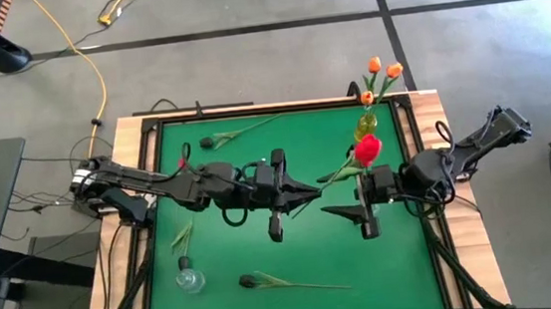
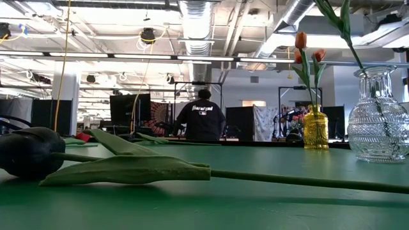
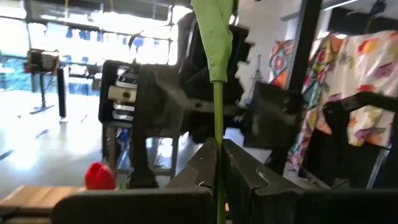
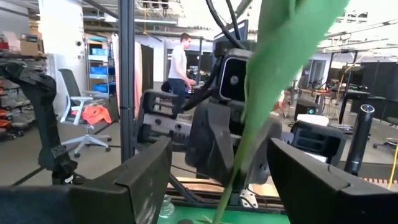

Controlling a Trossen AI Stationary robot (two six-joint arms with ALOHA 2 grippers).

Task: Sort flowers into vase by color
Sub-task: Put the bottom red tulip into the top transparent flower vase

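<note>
A red tulip (image 1: 367,148) hangs in the air over the middle of the green table (image 1: 218,180). Its stem runs back to my left gripper (image 1: 309,194), which is shut on it. My right gripper (image 1: 352,200) stands open just to the right. In the right wrist view its fingers (image 4: 143,177) stand either side of the stem and leaf (image 4: 273,68) without touching. A yellow vase (image 1: 366,125) at the far right holds orange tulips (image 1: 383,68). A clear vase (image 1: 189,277) stands near left. Three dark tulips (image 1: 209,140) (image 1: 249,280) lie flat on the table. My left gripper pinches the red tulip's green stem (image 3: 217,124) between its two shut fingers, below the leaf. The fingers come level from the table's left and lie across the stem. The flower is lifted clear of the table, its head slanting away toward the far right.
The low view shows one dark tulip (image 2: 29,153) lying close by, with the yellow vase (image 2: 315,128) and clear vase (image 2: 378,121) behind it. Another dark tulip (image 1: 181,238) lies near the clear vase. A person (image 2: 201,118) stands in the room beyond the table.
</note>
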